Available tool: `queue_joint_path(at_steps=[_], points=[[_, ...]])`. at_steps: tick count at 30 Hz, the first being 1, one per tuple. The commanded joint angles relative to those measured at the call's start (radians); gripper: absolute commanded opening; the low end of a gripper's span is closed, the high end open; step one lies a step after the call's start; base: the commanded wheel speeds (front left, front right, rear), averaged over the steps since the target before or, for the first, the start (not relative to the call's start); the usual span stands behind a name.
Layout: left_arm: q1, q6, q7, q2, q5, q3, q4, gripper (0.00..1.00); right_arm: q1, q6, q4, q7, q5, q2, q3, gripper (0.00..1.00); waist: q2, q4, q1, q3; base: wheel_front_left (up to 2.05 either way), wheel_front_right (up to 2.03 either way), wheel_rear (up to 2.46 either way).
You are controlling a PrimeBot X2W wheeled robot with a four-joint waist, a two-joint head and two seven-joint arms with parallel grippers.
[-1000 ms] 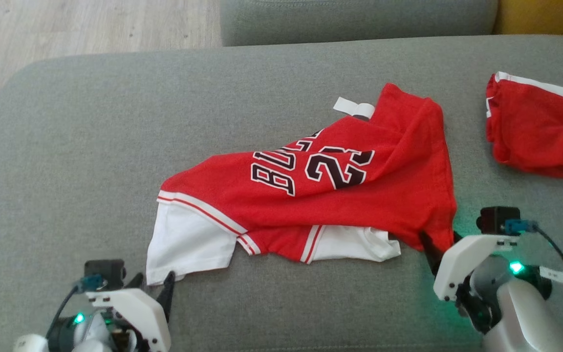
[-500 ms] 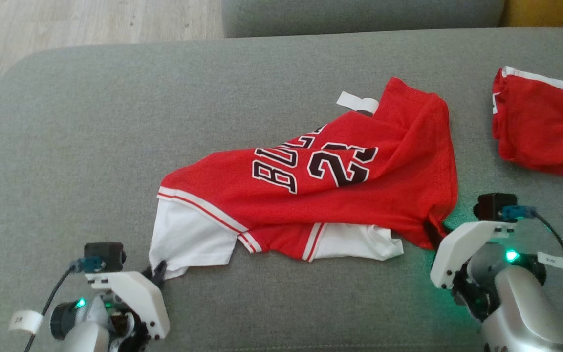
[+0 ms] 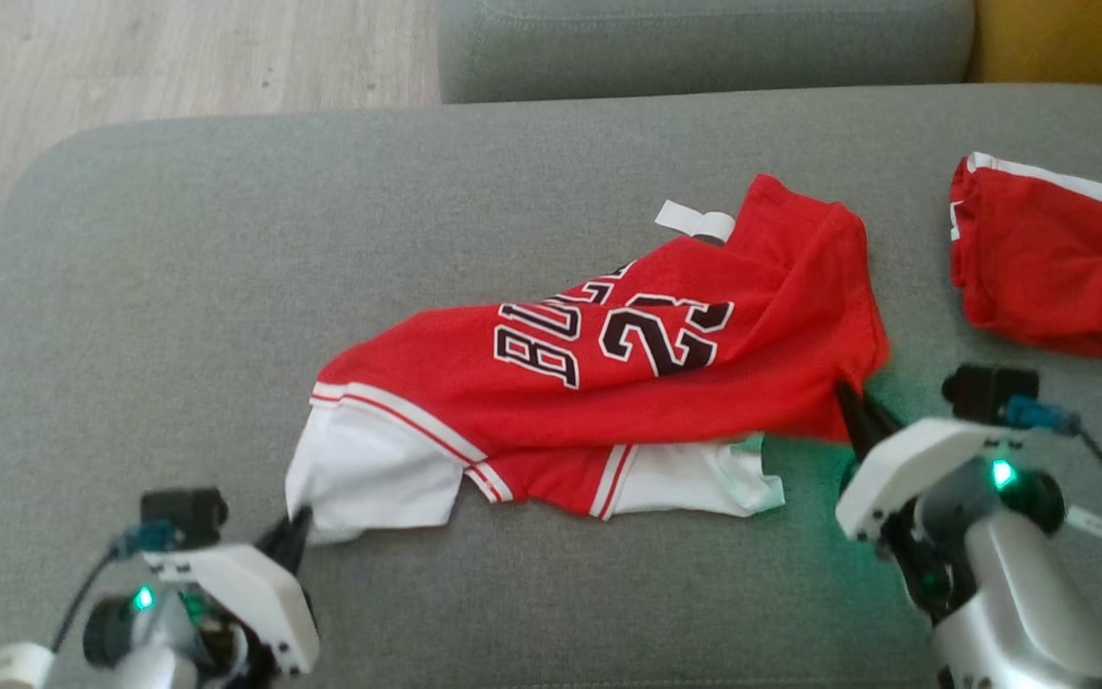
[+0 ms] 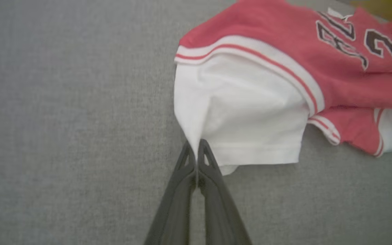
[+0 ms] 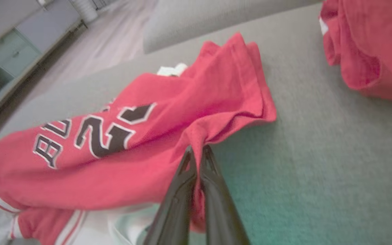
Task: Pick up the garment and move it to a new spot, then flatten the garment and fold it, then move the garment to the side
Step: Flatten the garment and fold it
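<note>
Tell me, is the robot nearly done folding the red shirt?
Not nearly. Done: the left pincer is shut on the white sleeve corner of the red shirt, the right pincer on its red edge. In hand: picking it up. Left: moving it, flattening its crumples, folding it, and setting it aside on the grey cushion.

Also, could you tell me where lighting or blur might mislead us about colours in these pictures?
Head view: the green light at lower right tints the sofa and the white hem of the jersey beside it. Right wrist view: the same green cast on the sofa, everything slightly blurred. Left wrist view: the jersey's red looks washed-out pink, its lettering soft.
</note>
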Motion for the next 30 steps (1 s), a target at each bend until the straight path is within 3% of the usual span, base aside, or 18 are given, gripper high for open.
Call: queue_joint_path(at_steps=[1,7,11,20,30], points=[[-0.062,-0.004,-0.018,0.033,-0.008,0.033,-0.056,0.00,-0.051,-0.001,-0.059,-0.021,0.021,0.003,0.031,0.00,0.0000,-0.003,0.0000,0.009,0.00,0.00,0.00],[-0.198,-0.014,-0.001,0.103,-0.013,0.033,-0.164,0.00,-0.179,-0.001,-0.168,-0.050,0.122,-0.019,0.062,0.00,0.0000,-0.004,0.0000,0.074,0.00,0.00,0.00],[-0.374,-0.020,0.029,0.140,-0.040,0.015,-0.160,0.00,-0.328,-0.001,-0.170,-0.036,0.188,-0.058,0.088,0.00,0.0000,0.000,0.0000,0.152,0.00,0.00,0.00],[-0.926,-0.024,-0.015,0.177,-0.106,-0.081,0.095,0.00,-0.772,-0.001,0.034,-0.088,0.269,-0.112,0.138,0.00,0.0000,0.011,0.0000,0.341,0.00,0.00,0.00],[-1.447,-0.024,-0.099,0.233,-0.147,-0.177,0.323,0.00,-1.238,-0.001,0.269,-0.197,0.281,-0.164,0.234,0.00,0.0000,0.004,0.0000,0.417,0.00,0.00,0.00]])
